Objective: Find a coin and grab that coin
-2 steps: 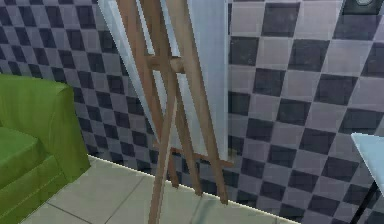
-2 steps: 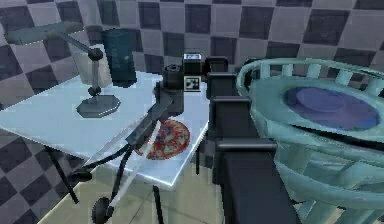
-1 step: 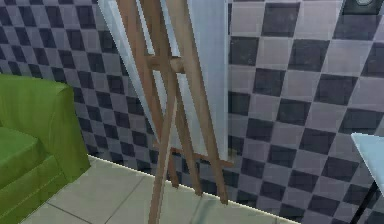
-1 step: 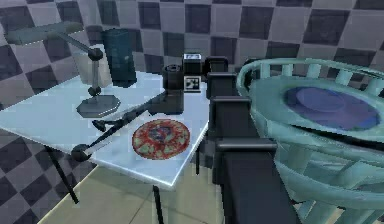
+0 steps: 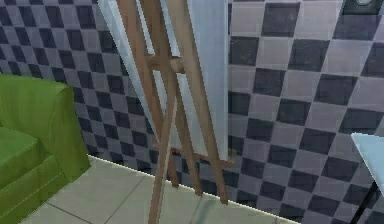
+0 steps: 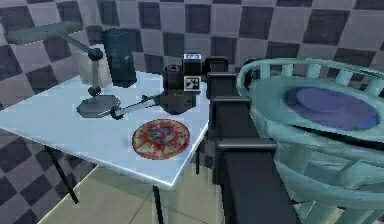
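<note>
The tool (image 6: 138, 103) was seen against the worktop (image 6: 55, 120), just right of the desk lamp (image 6: 92, 70), with its thin fingers pointed toward the lamp's round base. Since the base and the worktop lay directly behind its far end, it could not be told whether anything was grasped or whether the base was touched. The arm (image 6: 245, 160) was seen as a dark square bar, and its two white marked squares (image 6: 187, 85) stood farther right of the lamp than the tool.

The coin could not be picked out; the shapes near the lamp's base were too small to be named. A round red-patterned disc (image 6: 160, 137) lay flat on the worktop, nearer the camera than the lamp and to its right. It was wider than the lamp's base, and whether it was the coin could not be settled. A dark cylinder (image 6: 121, 55) stood just behind the lamp. A teal round chair (image 6: 290, 68) with a blue cushion (image 6: 322, 100) was seen well to the lamp's right.

In the forward view, a wooden easel (image 5: 165, 110) and a green sofa (image 5: 35, 140) were seen before a checkered wall (image 5: 300, 90).
</note>
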Available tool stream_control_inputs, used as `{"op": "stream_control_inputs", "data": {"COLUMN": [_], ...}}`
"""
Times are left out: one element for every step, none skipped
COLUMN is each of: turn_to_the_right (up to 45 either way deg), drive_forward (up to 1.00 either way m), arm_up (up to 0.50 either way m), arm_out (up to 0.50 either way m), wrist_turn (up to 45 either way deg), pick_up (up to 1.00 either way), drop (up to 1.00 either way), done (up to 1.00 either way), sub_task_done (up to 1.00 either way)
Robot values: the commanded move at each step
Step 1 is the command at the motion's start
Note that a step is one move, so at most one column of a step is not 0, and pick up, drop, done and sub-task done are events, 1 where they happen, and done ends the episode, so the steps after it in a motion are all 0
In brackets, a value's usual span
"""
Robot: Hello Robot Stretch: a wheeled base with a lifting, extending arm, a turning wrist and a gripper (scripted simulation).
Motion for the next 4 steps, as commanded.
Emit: {"op": "stream_control_inputs", "data": {"turn_to_the_right": [0.0, 0.0, 0.0, 0.0], "drive_forward": [0.0, 0.0, 0.0, 0.0], "arm_up": [0.0, -0.24, 0.0, 0.1], "arm_out": [0.0, 0.0, 0.0, 0.0], "wrist_turn": [21.0, 0.0, 0.0, 0.0], "pick_up": [0.0, 0.0, 1.0, 0.0], "drop": [0.0, 0.0, 0.0, 0.0], "done": [0.0, 0.0, 0.0, 0.0], "sub_task_done": [0.0, 0.0, 0.0, 0.0]}}
